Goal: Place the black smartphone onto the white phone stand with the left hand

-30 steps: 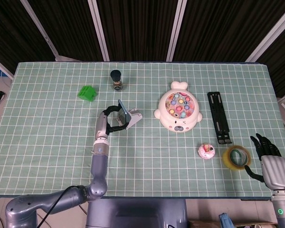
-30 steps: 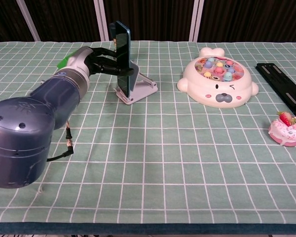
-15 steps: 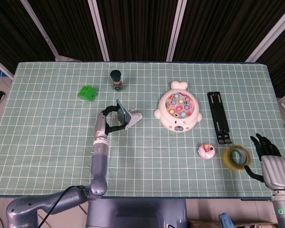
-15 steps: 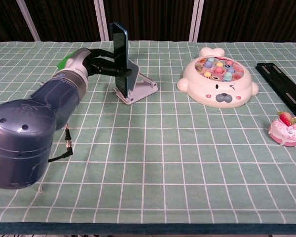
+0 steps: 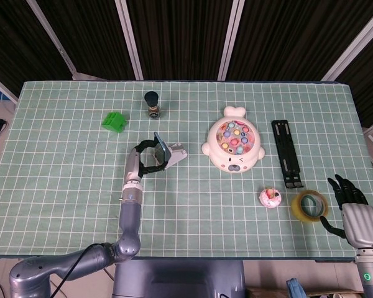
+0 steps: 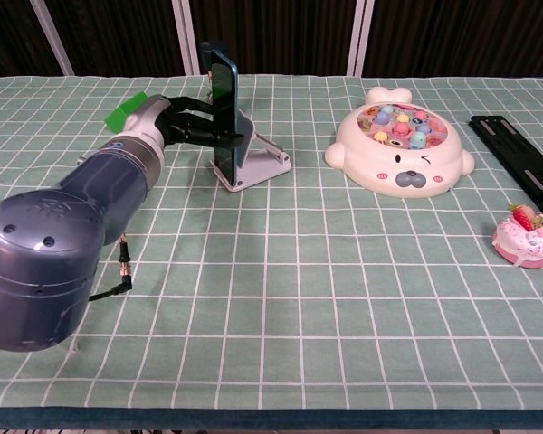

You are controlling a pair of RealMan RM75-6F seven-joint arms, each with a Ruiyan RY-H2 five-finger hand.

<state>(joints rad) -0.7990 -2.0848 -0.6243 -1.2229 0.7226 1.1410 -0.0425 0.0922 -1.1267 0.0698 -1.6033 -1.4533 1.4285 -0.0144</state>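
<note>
Fingers of my left hand (image 6: 185,122) pinch the phone (image 6: 224,113) upright by its edges, its lower end against the white stand (image 6: 261,163) just beyond my fingertips. My right hand (image 5: 351,208) rests well apart, fingers spread, beside the tape roll (image 5: 309,205).

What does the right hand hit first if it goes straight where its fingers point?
Likely nothing: the right hand points up the table's right edge, passing just right of the tape roll. Depth is unclear.
</note>
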